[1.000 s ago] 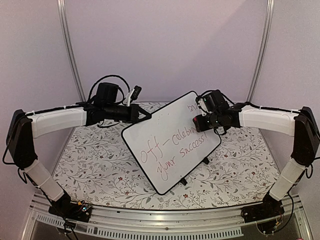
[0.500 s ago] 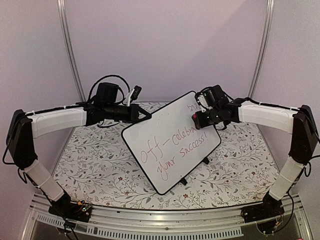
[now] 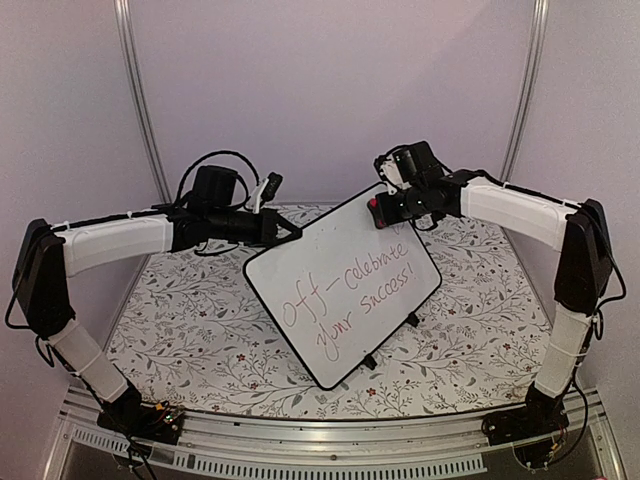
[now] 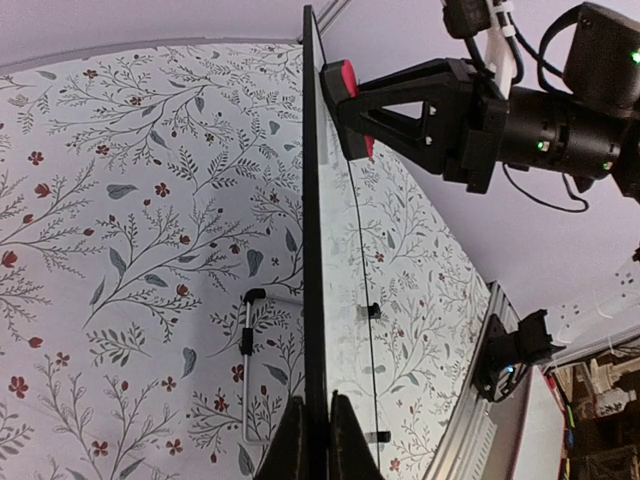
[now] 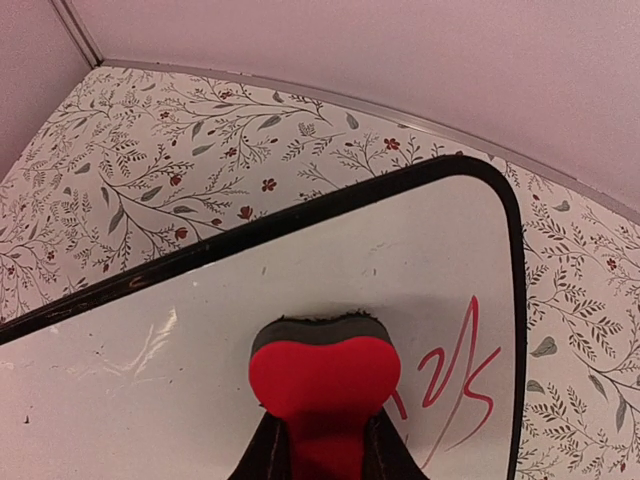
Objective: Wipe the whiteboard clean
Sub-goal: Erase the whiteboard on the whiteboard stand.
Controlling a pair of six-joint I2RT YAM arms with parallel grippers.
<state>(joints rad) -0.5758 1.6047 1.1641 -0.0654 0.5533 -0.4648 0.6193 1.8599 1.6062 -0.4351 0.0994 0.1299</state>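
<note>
- Here, I see the whiteboard [image 3: 340, 290] tilted over the floral table [image 3: 190, 330], red writing across it.
- My left tool [image 3: 288, 232] pinches its edge.
- My right tool [image 3: 380, 212] clamps a red eraser [image 5: 323, 375] against its top corner.

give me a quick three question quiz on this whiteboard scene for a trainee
1. True or false: the left gripper is clamped on the edge of the whiteboard.
2. What does the right gripper hold? A) red eraser B) marker C) cloth
3. Fill in: the last word of the red writing is "____".

Key: 1 true; 2 A; 3 success
</note>
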